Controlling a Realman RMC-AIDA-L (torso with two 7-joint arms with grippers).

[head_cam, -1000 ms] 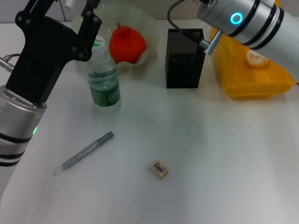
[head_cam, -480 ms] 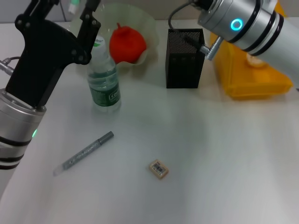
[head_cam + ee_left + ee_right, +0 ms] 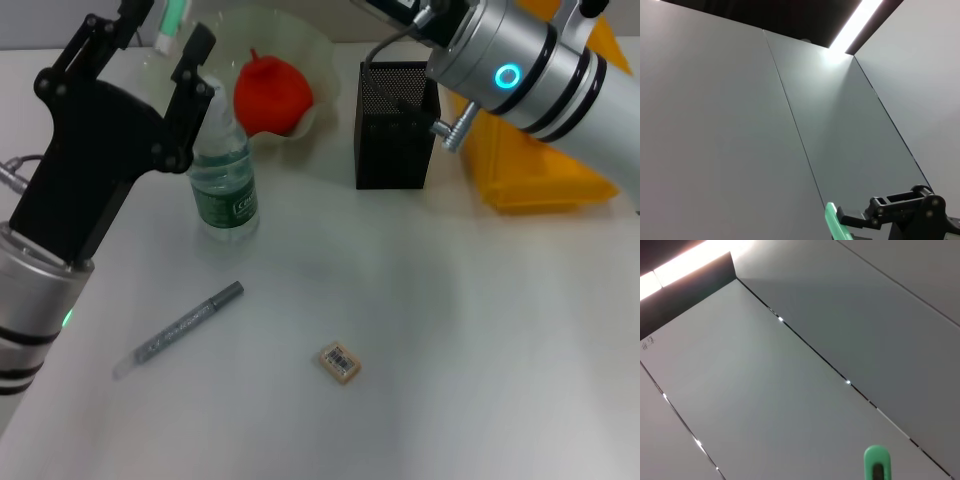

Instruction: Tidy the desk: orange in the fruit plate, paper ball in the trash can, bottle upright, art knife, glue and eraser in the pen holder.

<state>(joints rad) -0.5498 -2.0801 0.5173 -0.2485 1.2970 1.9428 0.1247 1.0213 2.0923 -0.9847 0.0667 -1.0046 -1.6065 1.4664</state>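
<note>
Left gripper (image 3: 165,30), upper left, open around green knife (image 3: 170,22). Right gripper off frame top, fingers unreadable. Advice: carry knife right, clear bottle (image 3: 224,170), lower vertically into holder (image 3: 396,125), upper centre.

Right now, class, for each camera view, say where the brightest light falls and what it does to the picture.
Head view: even light on the white desk, with a soft shadow beside the bottle. Left wrist view: a ceiling light strip flares white against dark surroundings. Right wrist view: a bright band blows out one corner above grey panels.
</note>
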